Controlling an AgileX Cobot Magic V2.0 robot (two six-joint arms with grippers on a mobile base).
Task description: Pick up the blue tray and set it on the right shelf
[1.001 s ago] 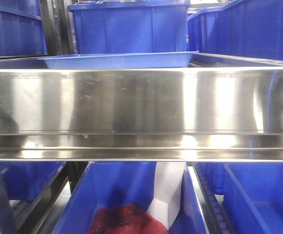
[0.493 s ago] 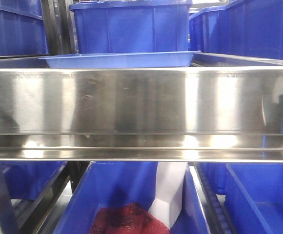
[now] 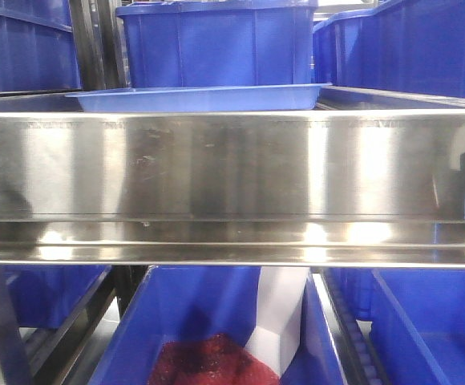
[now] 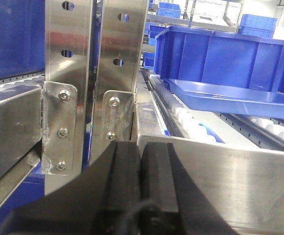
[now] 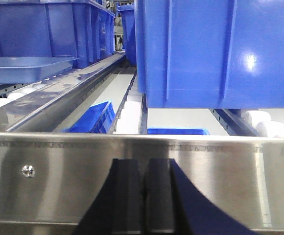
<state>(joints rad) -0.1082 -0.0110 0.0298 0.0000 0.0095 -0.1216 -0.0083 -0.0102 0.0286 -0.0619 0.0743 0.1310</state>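
Observation:
The light-blue tray [image 3: 192,98] lies flat on the steel rack shelf, just behind its wide shiny front lip [image 3: 232,168]. No gripper holds it. In the left wrist view the tray [image 4: 230,95] rests on white rollers, up and to the right of my left gripper [image 4: 139,147]. That gripper is shut on nothing, low against the lip's left end by the perforated uprights [image 4: 68,73]. My right gripper [image 5: 144,164] is also shut on nothing, in front of the lip [image 5: 220,171] and below its top edge. From there the tray [image 5: 24,66] is far left.
A deep dark-blue bin [image 3: 216,44] stands right behind the tray. A large one [image 5: 215,49] sits on the rollers above my right gripper. Below the shelf more blue bins [image 3: 208,321] hold a red mesh and a white sheet.
The whole front view has slid a little to the right. A dark reflection at the lip's right end has grown. The tray has not moved on the shelf.

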